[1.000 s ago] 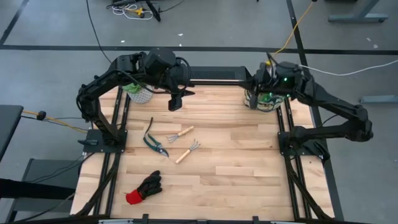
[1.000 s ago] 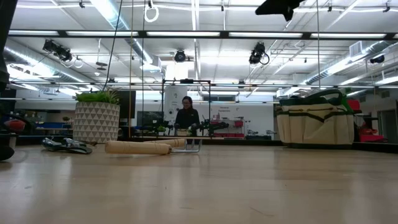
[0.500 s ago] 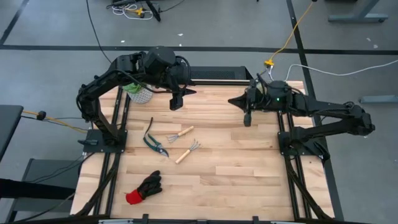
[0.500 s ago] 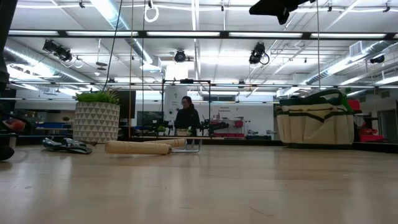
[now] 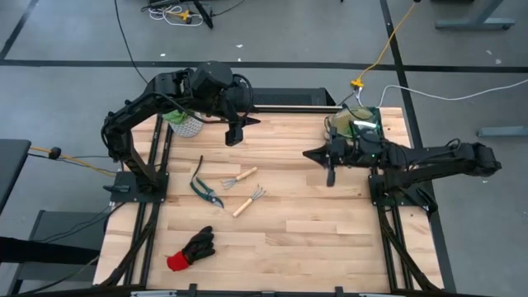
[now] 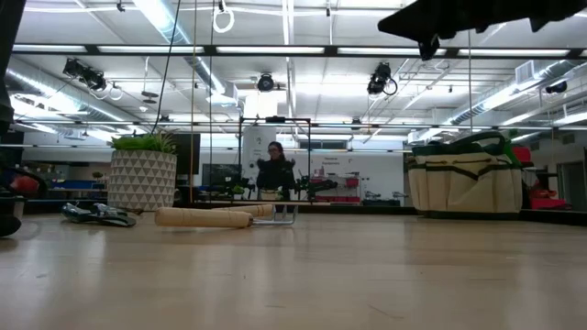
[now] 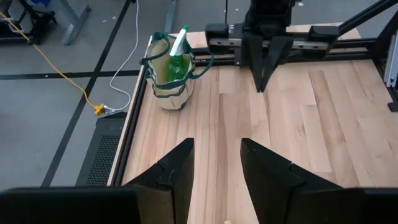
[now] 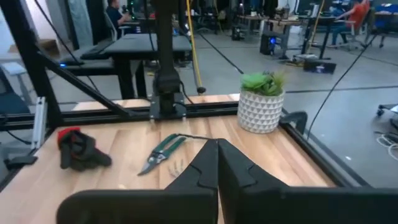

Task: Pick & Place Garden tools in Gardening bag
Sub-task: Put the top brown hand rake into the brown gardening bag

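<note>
**Fingers pressed together on the right arm, held above the table**

Closed and empty, the right gripper point(image 5: 331, 171) points sideways over bare wood, its arm stretched low and level from the table's right side. Just behind it, the gardening bag point(image 5: 355, 128) holds the green spray bottle point(image 7: 178, 51). The left gripper point(image 5: 233, 134) hangs with fingers parted near the potted plant point(image 5: 183, 124). Shears point(image 5: 204, 187), fork point(image 5: 240, 177), rake point(image 5: 249, 200) and glove point(image 5: 190, 248) lie on the table.
</note>
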